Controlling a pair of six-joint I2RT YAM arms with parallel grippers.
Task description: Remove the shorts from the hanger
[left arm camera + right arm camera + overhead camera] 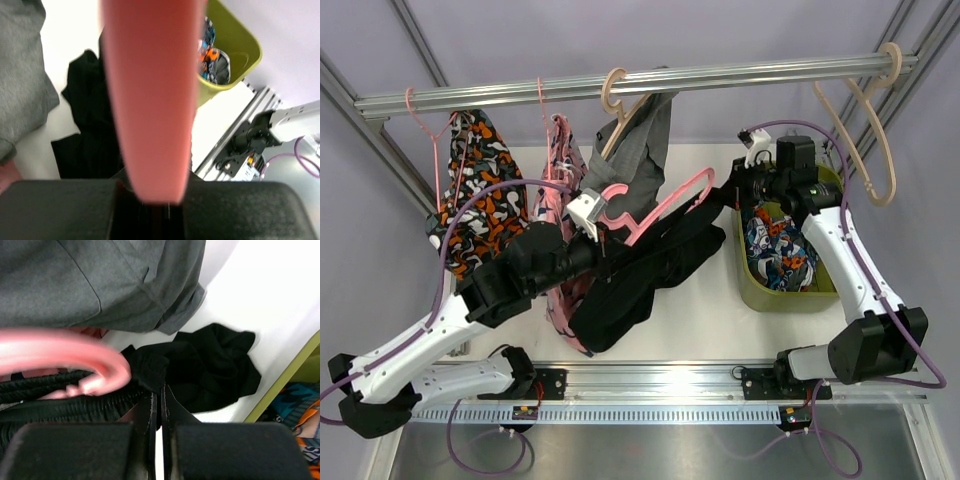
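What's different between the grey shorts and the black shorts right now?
The grey shorts hang high on a beige hanger hooked over the rail. The black shorts sit low on a pink hanger that is off the rail and gripped by the left fingers. The grey pair hangs down, while the black pair is stretched out in the air, pinched by the right fingers. Both are plain, unpatterned cloth.

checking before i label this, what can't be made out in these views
Left wrist: the pink hanger, blurred and close, hides whether the black shorts hang on it.
Right wrist: the right gripper, its own fingers cover what it pinches.
Top: the right arm covers part of the green bin.
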